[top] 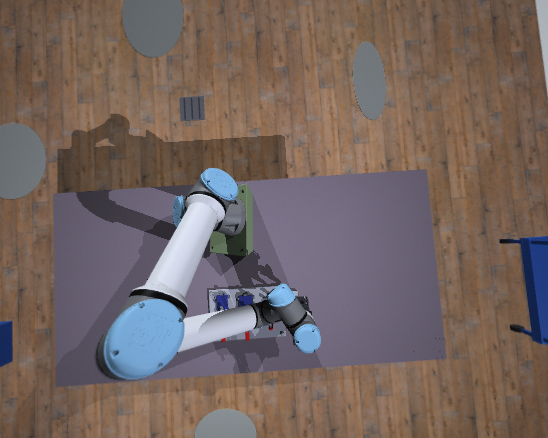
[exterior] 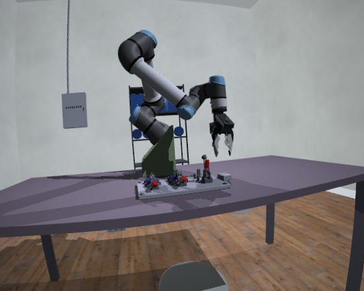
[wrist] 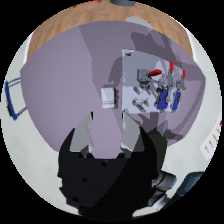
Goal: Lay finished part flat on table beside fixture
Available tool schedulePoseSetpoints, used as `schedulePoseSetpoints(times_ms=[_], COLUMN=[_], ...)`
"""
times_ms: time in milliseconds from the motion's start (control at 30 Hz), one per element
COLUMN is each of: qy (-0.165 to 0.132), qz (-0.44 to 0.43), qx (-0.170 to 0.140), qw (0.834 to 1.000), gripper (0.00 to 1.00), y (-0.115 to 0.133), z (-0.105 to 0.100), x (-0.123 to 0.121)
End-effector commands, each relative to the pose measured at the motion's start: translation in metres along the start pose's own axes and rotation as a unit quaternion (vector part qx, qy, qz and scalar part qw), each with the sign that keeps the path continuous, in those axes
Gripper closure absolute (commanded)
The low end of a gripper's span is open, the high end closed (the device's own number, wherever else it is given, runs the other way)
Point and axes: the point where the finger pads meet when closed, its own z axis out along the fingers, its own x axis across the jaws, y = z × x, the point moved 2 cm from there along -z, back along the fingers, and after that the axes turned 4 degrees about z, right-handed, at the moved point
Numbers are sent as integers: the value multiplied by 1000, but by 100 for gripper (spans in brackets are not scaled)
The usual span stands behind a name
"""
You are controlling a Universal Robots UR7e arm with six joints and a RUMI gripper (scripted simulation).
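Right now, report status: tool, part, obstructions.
Tool part-open, empty, above the fixture's end. Grey part lies flat beside fixture. Both blue blanks clamped. Nothing between tool and part.

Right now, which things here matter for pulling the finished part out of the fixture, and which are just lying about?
For the job:
- fixture plate
- grey part at the plate's end
- two blue blanks, clamped
- upright red-handled clamp
- end effector, partly open, holding nothing
- table

Just about:
- shelf rack
- wall box
- blue cart

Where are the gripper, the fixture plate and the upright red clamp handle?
gripper (exterior: 222, 146): exterior view, midway between fingertips.
fixture plate (exterior: 174, 192): exterior view, front edge.
upright red clamp handle (exterior: 206, 163): exterior view, red grip.
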Motion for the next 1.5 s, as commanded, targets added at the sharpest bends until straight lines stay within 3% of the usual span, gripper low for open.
schedulePoseSetpoints(times_ms=[0, 367, 833, 1133, 1467], qy=[0, 0, 0, 0, 0], qz=[0, 0, 0, 0, 0], qx=[1, 1, 1, 1, 1], qw=[1000, 1000, 1000, 1000, 1000], gripper=[60, 60, 60, 60, 60], y=[0, 0, 0, 0, 0], z=[-1, -14, -65, -87, -96], x=[0, 0, 0, 0, 0])
